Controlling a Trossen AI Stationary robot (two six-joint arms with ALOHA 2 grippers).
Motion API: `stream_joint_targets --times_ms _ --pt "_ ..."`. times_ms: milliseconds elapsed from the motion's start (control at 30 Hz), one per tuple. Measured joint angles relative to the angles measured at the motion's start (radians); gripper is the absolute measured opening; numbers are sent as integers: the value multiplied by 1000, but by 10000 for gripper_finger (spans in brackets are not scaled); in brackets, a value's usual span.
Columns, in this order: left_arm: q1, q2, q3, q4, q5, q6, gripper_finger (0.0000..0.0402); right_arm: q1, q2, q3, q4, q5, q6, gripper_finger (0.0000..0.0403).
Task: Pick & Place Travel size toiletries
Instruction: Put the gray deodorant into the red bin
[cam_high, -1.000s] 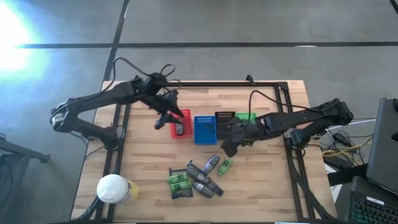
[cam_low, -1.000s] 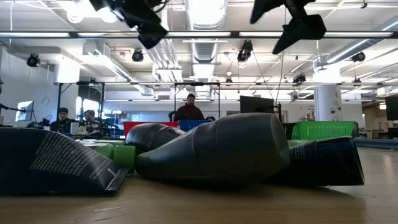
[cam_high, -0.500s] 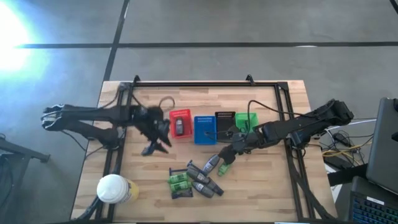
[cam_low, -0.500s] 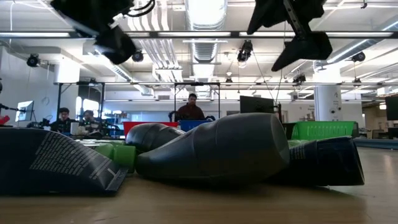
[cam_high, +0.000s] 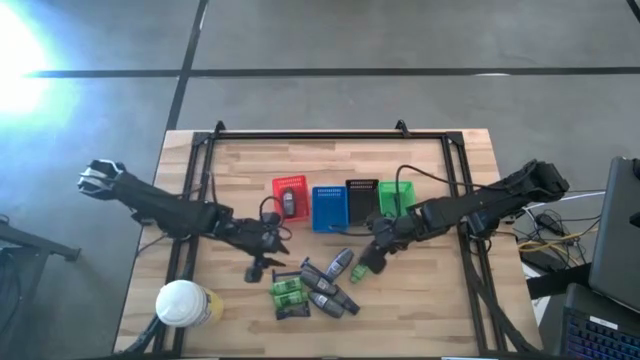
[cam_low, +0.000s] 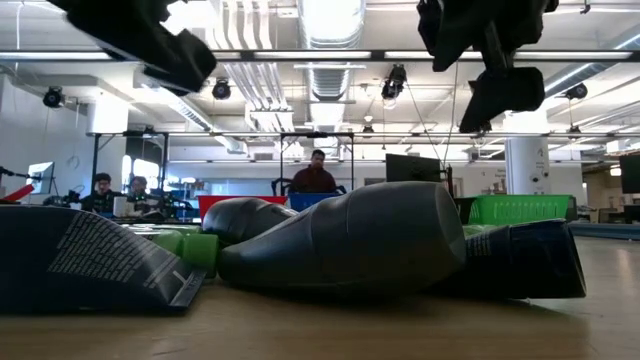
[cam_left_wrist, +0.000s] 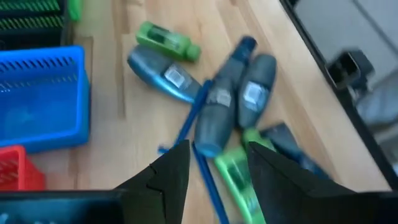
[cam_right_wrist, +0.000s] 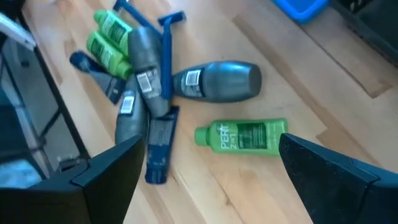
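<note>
The toiletries lie in a loose pile (cam_high: 315, 285) near the table's near edge: grey oval bottles (cam_left_wrist: 214, 112), green bottles (cam_left_wrist: 236, 180), a thin blue stick (cam_left_wrist: 189, 121) and a green bottle (cam_right_wrist: 242, 135) off to the pile's right. My left gripper (cam_high: 262, 262) hovers open just left of the pile, its fingers (cam_left_wrist: 174, 177) pointing at the blue stick and a green bottle. My right gripper (cam_high: 375, 255) hangs wide open above the green bottle (cam_high: 362, 266). In the low view both grippers (cam_low: 150, 40) (cam_low: 500, 80) are well above the bottles (cam_low: 340, 240).
Red (cam_high: 289, 198), blue (cam_high: 329, 207), black (cam_high: 360, 198) and green (cam_high: 395, 195) baskets stand in a row behind the pile; a grey item lies in the red one. A white-lidded yellowish container (cam_high: 182, 303) sits at the near left corner. Dark rails (cam_high: 330, 135) frame the table.
My left gripper has swung from over the red basket toward the near edge and come down beside the left of the pile. My right gripper has moved a little toward the near edge, to above the green bottle. The toiletries have stayed put.
</note>
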Motion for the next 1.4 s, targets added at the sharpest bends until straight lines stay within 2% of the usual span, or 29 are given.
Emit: stream_joint_targets --times_ms 100,267,433,667,767,1033,1267,1400 --pt "10 54 4 56 -1 -85 165 14 -1 6 1 14 -58 368" --pt "23 143 46 61 -1 -206 165 11 -1 16 1 67 -131 368" --pt "21 200 101 66 2 -341 165 14 -2 27 -4 56 -222 368" --pt "-25 248 129 64 135 -529 165 13 -3 42 -18 54 -359 368" --pt "-68 262 130 63 149 -572 165 13 -3 47 -19 58 -407 368" --pt "-139 283 129 62 157 -515 165 13 -1 37 7 58 -455 368" --pt "-161 299 127 61 155 -359 165 26 7 35 9 28 -563 368" --pt "-154 314 125 64 113 -244 165 24 20 35 8 32 -545 368"
